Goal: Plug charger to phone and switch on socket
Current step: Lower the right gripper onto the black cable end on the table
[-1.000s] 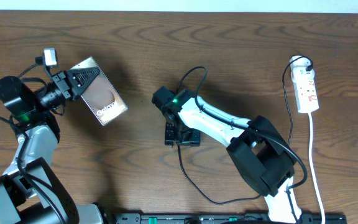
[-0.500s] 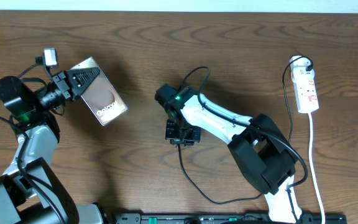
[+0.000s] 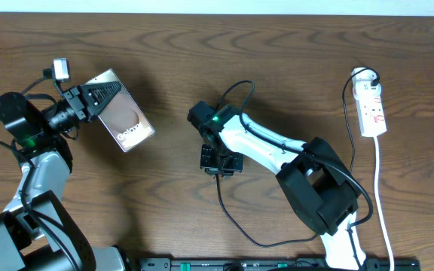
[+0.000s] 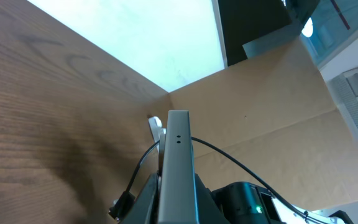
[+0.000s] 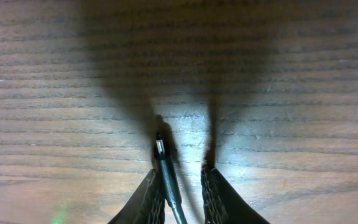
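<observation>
My left gripper point(image 3: 96, 96) is shut on the phone point(image 3: 129, 120), a light slab with a brownish oval and white lettering, and holds it tilted above the table's left side. In the left wrist view the phone point(image 4: 178, 155) shows edge-on between my fingers point(image 4: 178, 211). My right gripper point(image 3: 220, 162) points down at the table's middle, fingers apart. In the right wrist view the charger's slim black plug tip point(image 5: 163, 158) lies against the left finger of that gripper point(image 5: 182, 186), with a gap to the right finger. The thin charger cable point(image 3: 236, 226) trails toward the front. The white socket point(image 3: 372, 107) lies far right.
The socket's white cord point(image 3: 381, 196) runs down the right side to the front edge. A black rail point(image 3: 277, 263) lies along the front edge. A thicker black robot cable point(image 3: 232, 90) loops above the right wrist. A cardboard wall point(image 4: 278, 106) stands beyond the table.
My right gripper shifted slightly over the plug between one second and half a second ago, then stayed still. The left arm and the phone have not moved.
</observation>
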Controlling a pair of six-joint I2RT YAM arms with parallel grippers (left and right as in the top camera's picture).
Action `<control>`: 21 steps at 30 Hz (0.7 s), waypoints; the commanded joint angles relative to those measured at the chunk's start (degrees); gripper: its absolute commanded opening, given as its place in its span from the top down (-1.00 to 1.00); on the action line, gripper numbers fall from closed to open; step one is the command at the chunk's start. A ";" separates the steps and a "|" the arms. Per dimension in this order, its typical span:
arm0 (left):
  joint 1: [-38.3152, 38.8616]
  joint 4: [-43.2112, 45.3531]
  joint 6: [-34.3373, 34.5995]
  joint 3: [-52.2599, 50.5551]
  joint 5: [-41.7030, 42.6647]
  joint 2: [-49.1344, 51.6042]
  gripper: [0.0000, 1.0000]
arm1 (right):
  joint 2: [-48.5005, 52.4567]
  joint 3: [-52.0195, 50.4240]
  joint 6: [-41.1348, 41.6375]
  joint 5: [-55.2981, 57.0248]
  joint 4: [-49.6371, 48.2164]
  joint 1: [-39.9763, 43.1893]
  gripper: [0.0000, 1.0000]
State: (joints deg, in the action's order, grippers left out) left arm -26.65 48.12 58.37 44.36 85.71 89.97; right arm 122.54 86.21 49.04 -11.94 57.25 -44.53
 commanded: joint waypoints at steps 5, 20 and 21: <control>0.00 0.42 -0.70 0.42 1.77 -0.07 0.85 | 4.20 -1.31 -0.42 3.67 -0.66 -0.13 0.69; 0.00 0.42 -0.72 0.42 1.75 -0.07 0.85 | 4.24 -1.31 -0.39 3.65 -0.50 -0.13 0.98; 0.00 0.42 -0.72 0.42 1.75 -0.07 0.85 | 4.24 -1.31 -0.39 3.65 -0.33 -0.13 0.98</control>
State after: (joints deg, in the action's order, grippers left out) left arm -26.65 48.12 58.22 44.36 85.89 89.97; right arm 122.61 86.24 48.97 -11.33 57.52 -44.53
